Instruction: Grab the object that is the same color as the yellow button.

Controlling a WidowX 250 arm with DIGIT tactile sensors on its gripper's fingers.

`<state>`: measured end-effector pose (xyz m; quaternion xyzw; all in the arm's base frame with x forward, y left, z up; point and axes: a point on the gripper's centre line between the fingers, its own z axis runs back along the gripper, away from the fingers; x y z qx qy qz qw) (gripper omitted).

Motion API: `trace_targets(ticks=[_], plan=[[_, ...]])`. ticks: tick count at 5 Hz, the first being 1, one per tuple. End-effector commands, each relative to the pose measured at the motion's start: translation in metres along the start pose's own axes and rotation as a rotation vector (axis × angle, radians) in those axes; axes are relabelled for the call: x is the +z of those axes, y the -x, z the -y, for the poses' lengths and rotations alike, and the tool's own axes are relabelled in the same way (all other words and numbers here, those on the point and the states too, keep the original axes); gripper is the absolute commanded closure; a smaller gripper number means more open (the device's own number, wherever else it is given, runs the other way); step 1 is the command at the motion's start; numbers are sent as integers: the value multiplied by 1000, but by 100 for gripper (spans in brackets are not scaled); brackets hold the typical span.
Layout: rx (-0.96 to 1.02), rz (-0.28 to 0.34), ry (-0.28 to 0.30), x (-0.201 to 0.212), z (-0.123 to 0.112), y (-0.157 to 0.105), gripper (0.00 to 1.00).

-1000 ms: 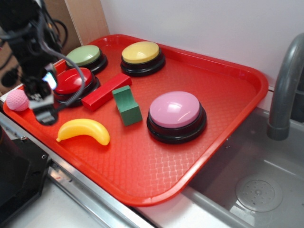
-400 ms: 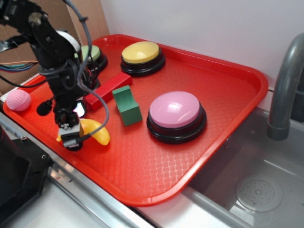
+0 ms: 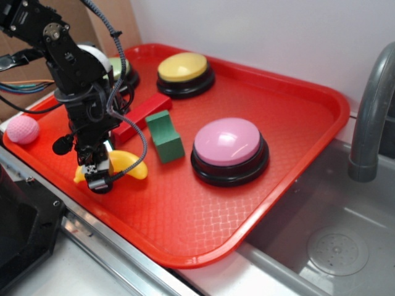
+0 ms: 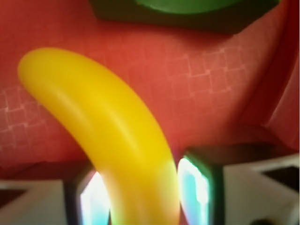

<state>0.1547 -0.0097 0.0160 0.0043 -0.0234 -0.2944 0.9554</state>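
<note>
Exterior and wrist views of a red tray (image 3: pixel 296 142) beside a sink. Nearest, at the tray's 8 o'clock edge, the gripper (image 3: pixel 99 176) points down over the toy banana (image 3: pixel 126 165). In the wrist view the toy banana (image 4: pixel 108 136) passes between the two fingers (image 4: pixel 199 187), one pad on each flank of its near end; the jaws stand apart, straddling it, and whether the pads already touch it cannot be told. The banana's long axis runs from between the fingers toward 11 o'clock in the wrist view, so closure would act across its width. It rests on the tray floor. Beyond, toward 1 o'clock of the gripper, lie a green block (image 3: pixel 164 137) and a red bar (image 3: pixel 141 117); the pink button (image 3: pixel 228 148) sits at centre. Farthest, at 12 o'clock, the yellow button (image 3: pixel 184 73) matches the banana's colour.
</note>
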Motion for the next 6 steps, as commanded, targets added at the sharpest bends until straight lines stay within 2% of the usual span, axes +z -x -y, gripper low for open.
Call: trace_targets(ticks=[1, 2, 3, 4, 5, 6], plan=[[73, -3, -36, 23, -1, -14, 100], [219, 8, -4, 58, -7, -25, 100], [417, -10, -43, 97, -21, -41, 100], [543, 18, -69, 128, -39, -59, 100], [583, 31, -94, 143, -52, -75, 100], [634, 40, -92, 145, -62, -89, 100]])
